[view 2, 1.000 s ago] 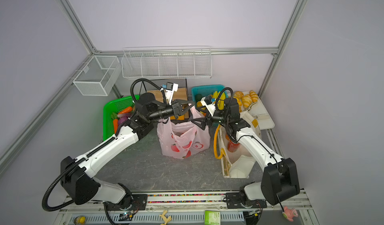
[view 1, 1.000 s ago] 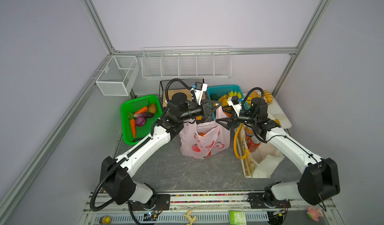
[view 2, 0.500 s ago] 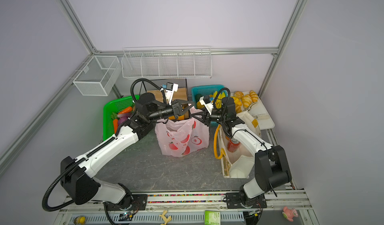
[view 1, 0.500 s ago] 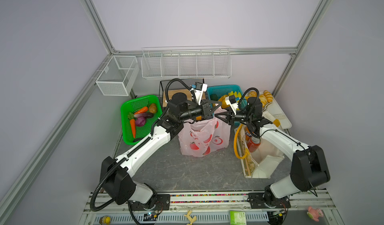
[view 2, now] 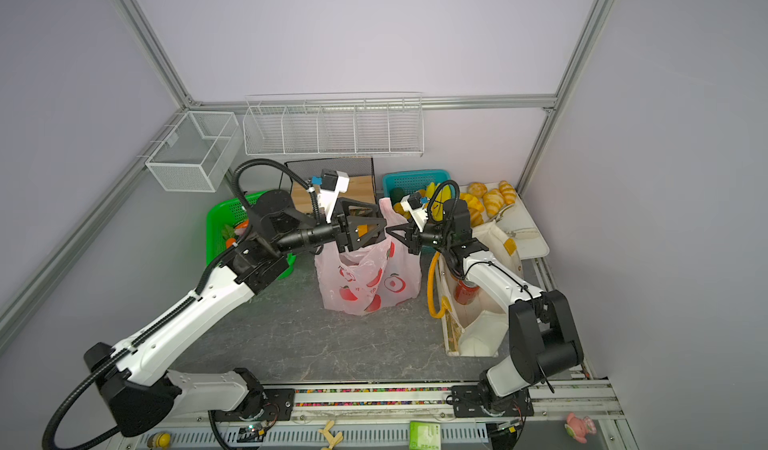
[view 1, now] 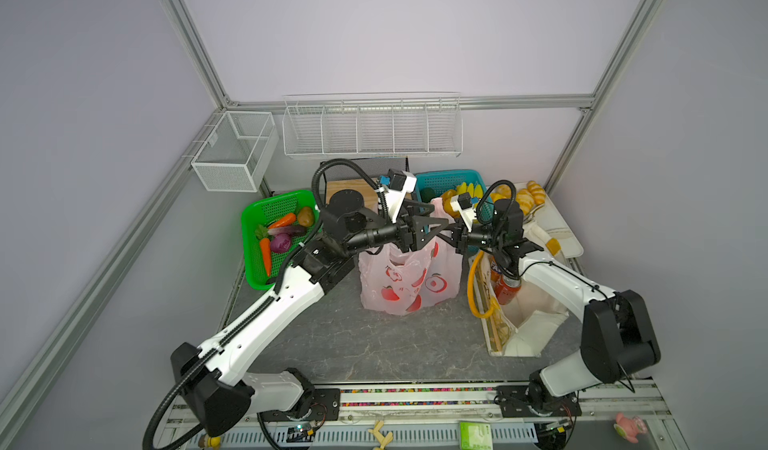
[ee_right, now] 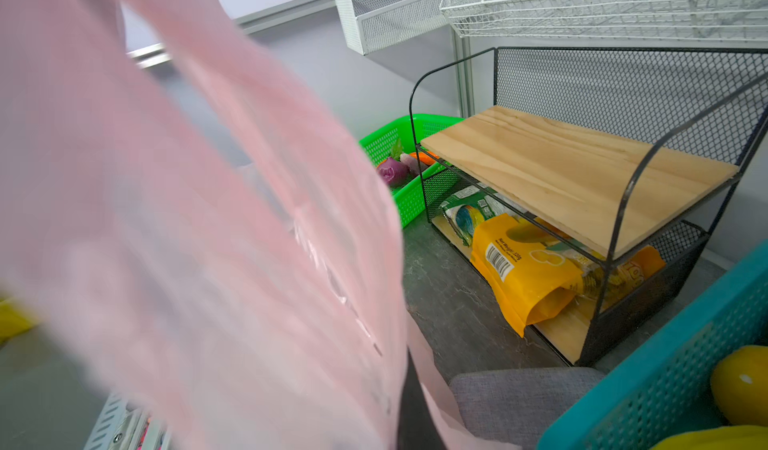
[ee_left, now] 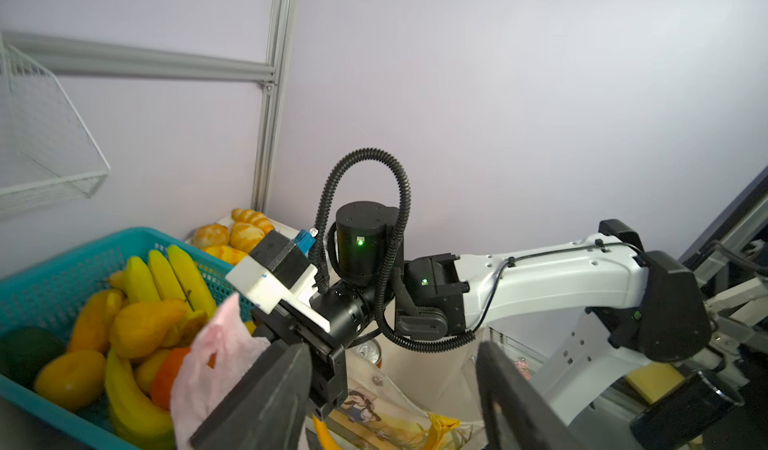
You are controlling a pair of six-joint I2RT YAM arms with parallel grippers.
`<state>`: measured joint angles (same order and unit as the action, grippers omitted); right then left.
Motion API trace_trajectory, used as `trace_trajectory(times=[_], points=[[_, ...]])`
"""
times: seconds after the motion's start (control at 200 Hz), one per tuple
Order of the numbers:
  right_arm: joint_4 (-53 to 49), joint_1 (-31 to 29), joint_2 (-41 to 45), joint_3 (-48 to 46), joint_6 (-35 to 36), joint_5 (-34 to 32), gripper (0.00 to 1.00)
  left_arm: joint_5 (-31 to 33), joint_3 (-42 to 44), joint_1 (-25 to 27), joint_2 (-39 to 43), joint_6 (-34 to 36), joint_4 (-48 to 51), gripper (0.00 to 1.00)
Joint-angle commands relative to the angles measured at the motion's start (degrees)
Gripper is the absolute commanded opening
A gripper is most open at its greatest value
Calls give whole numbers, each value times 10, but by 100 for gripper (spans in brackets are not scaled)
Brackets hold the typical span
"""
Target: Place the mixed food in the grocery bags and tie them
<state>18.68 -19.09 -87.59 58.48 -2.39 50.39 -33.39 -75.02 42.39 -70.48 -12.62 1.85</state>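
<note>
Now the handover looks done: the left gripper (view 2: 378, 229), shut on a handle (ee_left: 216, 344) of the pink bag (view 2: 365, 281) 1 second ago, has its jaws spread and empty, while the right gripper (view 2: 392, 231), wide then, is clamped on that handle (pink film fills much of the right wrist view). The bag stands at the centre of both top views, just left of the cream tote (view 2: 482, 323), which seems to leave the left arm free to fetch the 2nd handle for tying.
</note>
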Motion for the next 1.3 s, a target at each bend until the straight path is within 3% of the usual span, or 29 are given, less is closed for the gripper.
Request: trace_trajectory(times=[0.0,0.13,0.275,0.5,0.675,0.86,1.02,1.19,1.295], points=[[1,4,21,-12,-7,-18,6,16,48,-3,57,86,40,70],[0,4,23,-13,-9,-21,6,102,121,-21,139,88,57,74],[-1,4,22,-11,-12,-21,6,135,225,-71,221,88,24,80],[-15,5,31,-8,-2,-21,6,203,309,-102,260,92,3,87],[-21,7,33,-7,3,-21,6,153,359,-163,238,59,-87,91],[-21,7,26,-3,1,-18,6,94,365,-188,158,64,-173,95],[-20,8,25,-4,1,-17,6,14,364,-251,102,46,-250,96],[-19,7,22,-5,-1,-17,6,-57,334,-255,45,64,-274,96],[-18,7,21,-7,-2,-16,6,-61,318,-255,25,86,-274,96]])
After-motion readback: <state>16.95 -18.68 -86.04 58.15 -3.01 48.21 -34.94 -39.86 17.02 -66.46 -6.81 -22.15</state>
